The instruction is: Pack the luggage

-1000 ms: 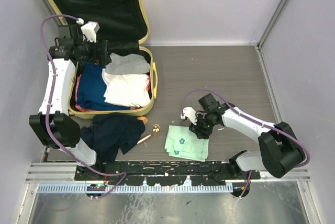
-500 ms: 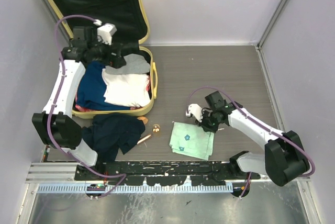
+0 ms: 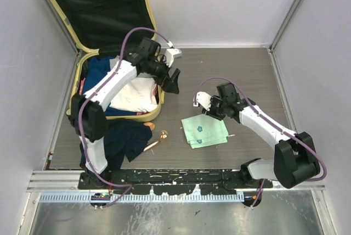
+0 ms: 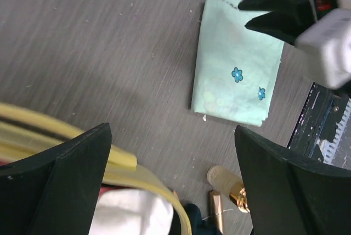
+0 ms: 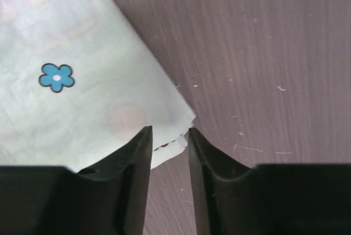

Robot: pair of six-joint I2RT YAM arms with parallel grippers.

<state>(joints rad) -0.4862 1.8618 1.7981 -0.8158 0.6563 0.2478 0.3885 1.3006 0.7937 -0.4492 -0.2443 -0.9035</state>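
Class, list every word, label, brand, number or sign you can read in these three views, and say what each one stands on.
None: no view shows any readable text.
The green cloth carries only small blue flower prints, no letters.
The yellow suitcase shows no legible brand or label.

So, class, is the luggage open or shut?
Open: the luggage has its lid swung back, black lining exposed, and folded clothes lie in the base.
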